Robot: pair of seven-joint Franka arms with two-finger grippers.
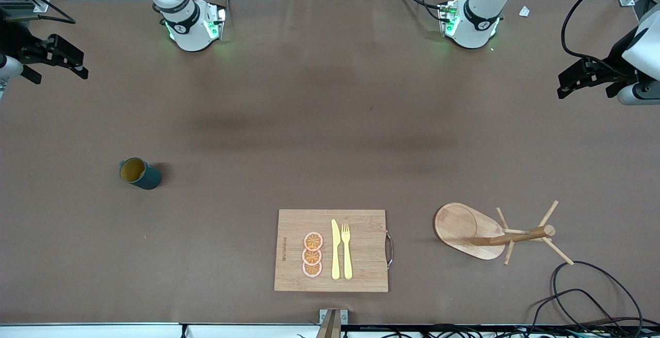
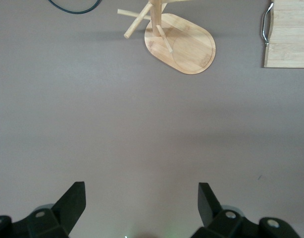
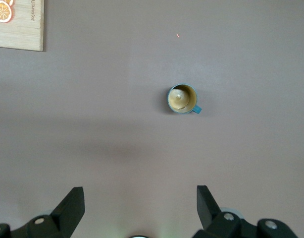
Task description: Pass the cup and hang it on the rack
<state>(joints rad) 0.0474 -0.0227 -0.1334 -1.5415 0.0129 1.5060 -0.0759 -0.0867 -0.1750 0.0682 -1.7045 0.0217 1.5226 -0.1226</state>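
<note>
The dark teal cup (image 1: 139, 173) with a mustard-yellow inside stands upright on the brown table toward the right arm's end. It also shows in the right wrist view (image 3: 182, 99), handle to one side. The wooden rack (image 1: 521, 236) stands on its oval base (image 1: 459, 224) toward the left arm's end, nearer the front camera than the cup; the left wrist view shows it too (image 2: 184, 44). My right gripper (image 1: 61, 74) is open and empty, high at the table's right-arm end (image 3: 140, 193). My left gripper (image 1: 585, 90) is open and empty, high at the left-arm end (image 2: 142, 191).
A bamboo cutting board (image 1: 361, 276) with a metal handle lies near the front edge between cup and rack, carrying three orange slices (image 1: 312, 254), a yellow knife (image 1: 335, 250) and fork (image 1: 346, 250). Black cables (image 1: 588, 297) lie at the front corner near the rack.
</note>
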